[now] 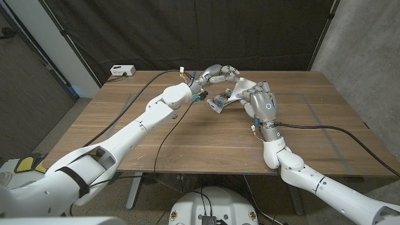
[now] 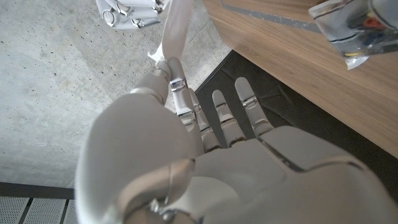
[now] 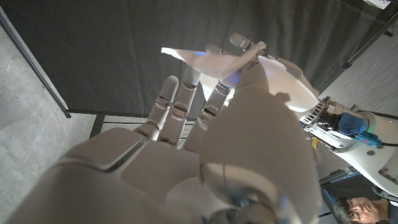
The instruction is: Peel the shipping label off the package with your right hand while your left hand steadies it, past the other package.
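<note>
While both hands meet above the far half of the table, the views read as follows.

Head view, table: the wooden table (image 1: 187, 140) carries both arms, which reach in toward its far middle.
Head view, package: a small clear packet (image 1: 220, 102) hangs between the hands, lifted off the wood.
Head view, label: a white sheet (image 1: 244, 85) rises from the packet toward the right hand.
Head view, left hand: the left hand (image 1: 219, 75) arches over the packet with fingers curled; what it grips cannot be told from here.
Head view, right hand: the right hand (image 1: 261, 100) is closed against the white sheet.

Left wrist view, left hand: the left hand (image 2: 205, 155) pinches a thin white strip (image 2: 174, 31) between thumb and finger, the other fingers straight.
Left wrist view, package: the packet (image 2: 348, 28) lies above the table edge, apart from these fingers.

Right wrist view, right hand: the right hand (image 3: 205, 155) holds the sheet (image 3: 214, 62) pinched at its fingertips.

Step in hand: the peel appears under way.
Method: the right hand should pull slowly and at a low angle, folding the sheet back on itself. The left hand should hold firm without tugging, or the sheet may tear.
</note>
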Robot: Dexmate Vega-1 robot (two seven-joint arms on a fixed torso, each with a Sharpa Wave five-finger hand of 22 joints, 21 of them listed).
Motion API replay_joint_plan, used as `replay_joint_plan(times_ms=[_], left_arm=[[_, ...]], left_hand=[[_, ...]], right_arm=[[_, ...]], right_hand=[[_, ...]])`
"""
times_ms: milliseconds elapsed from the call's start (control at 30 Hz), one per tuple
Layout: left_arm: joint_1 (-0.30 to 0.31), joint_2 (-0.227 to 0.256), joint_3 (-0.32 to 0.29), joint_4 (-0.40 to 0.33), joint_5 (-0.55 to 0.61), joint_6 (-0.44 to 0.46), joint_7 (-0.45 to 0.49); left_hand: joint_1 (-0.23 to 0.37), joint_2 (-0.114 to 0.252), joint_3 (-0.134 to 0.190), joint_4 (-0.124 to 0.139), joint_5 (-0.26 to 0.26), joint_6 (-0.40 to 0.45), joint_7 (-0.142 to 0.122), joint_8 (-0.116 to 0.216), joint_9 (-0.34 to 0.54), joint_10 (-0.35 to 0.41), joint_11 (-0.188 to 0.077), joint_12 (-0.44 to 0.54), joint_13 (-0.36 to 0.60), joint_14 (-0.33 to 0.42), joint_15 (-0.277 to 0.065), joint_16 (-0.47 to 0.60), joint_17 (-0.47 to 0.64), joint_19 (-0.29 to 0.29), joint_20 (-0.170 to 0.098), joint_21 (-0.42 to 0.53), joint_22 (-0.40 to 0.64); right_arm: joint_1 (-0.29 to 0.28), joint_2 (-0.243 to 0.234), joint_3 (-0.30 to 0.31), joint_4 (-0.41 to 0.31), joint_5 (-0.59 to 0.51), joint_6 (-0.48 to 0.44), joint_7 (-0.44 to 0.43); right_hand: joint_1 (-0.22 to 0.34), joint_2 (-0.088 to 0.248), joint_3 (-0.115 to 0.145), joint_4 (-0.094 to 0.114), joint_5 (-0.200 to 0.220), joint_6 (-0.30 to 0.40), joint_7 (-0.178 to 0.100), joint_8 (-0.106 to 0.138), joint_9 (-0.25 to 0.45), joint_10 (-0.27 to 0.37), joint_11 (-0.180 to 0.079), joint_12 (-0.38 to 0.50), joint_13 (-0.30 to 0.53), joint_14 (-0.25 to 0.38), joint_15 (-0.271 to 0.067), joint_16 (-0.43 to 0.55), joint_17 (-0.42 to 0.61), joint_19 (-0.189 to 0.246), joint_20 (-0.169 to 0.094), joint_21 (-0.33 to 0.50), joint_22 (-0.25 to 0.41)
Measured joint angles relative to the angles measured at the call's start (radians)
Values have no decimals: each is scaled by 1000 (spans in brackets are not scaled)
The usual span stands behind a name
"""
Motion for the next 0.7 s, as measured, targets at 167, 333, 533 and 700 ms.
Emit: replay_joint_plan(times_ms=[167, 333, 533, 700], left_arm=[[-3, -18, 7, 23, -5, -34, 0], [-19, -26, 16, 42, -24, -43, -18], [-36, -31, 25, 62, -45, -50, -98], [-49, -38, 32, 79, -58, -52, -127]], left_hand=[[-9, 19, 23, 15, -1, -42, 10, 40, 109, -61, 6, -5, 21, -38, 1, -16, 14, -33, -14, 9, 11], [-27, 63, 35, 26, 5, -115, 43, 90, 238, -139, 34, -13, 50, -77, 2, -24, 30, -78, -24, 31, 25], [-50, 86, 45, 34, 5, -172, 49, 144, 344, -185, 58, -4, 80, -101, 0, -24, 48, -114, -35, 69, 41], [-51, 110, 55, 44, 5, -250, 55, 196, 453, -215, 71, 10, 110, -112, 0, -18, 71, -114, -35, 111, 60]], right_arm=[[-1, -1, 1, 0, 2, 6, -1], [-1, -1, 2, 2, 5, 10, -2], [-4, 2, 7, 5, 14, 15, -7], [-11, 6, 16, 5, 38, 12, -7]], right_hand=[[0, 0, 0, 0, 4, 0, 0, 0, 0, 3, -3, -3, 4, 0, 0, -4, 0, 0, 0, 2, -7], [0, 0, 0, 0, 4, -2, 1, -3, 3, -11, -1, -18, 4, -5, 3, -38, -26, 0, 0, 9, -19], [-69, 16, -12, 17, -16, -190, -7, -19, 12, -117, 4, -97, -39, -31, 6, -133, -110, -8, 7, 6, -47], [-230, -20, -70, 87, -34, -532, 1, -30, 7, -312, 17, -170, -63, -93, 10, -257, -186, -35, 24, -33, -56]])
